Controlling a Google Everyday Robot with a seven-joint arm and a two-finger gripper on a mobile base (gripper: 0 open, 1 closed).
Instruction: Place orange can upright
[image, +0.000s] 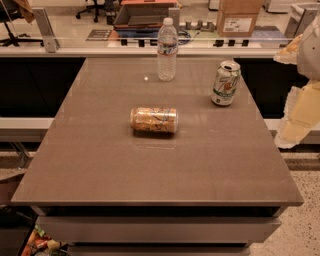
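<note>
The orange can (154, 120) lies on its side near the middle of the brown table (100, 165), its long axis running left to right. My gripper (296, 117) shows as pale white and yellow parts at the right edge of the camera view, off the table's right side. It is well apart from the can and holds nothing that I can see.
A white-and-green can (225, 83) stands upright at the back right of the table. A clear plastic water bottle (167, 49) stands upright at the back centre. A counter with boxes (238, 17) and a glass partition runs behind the table.
</note>
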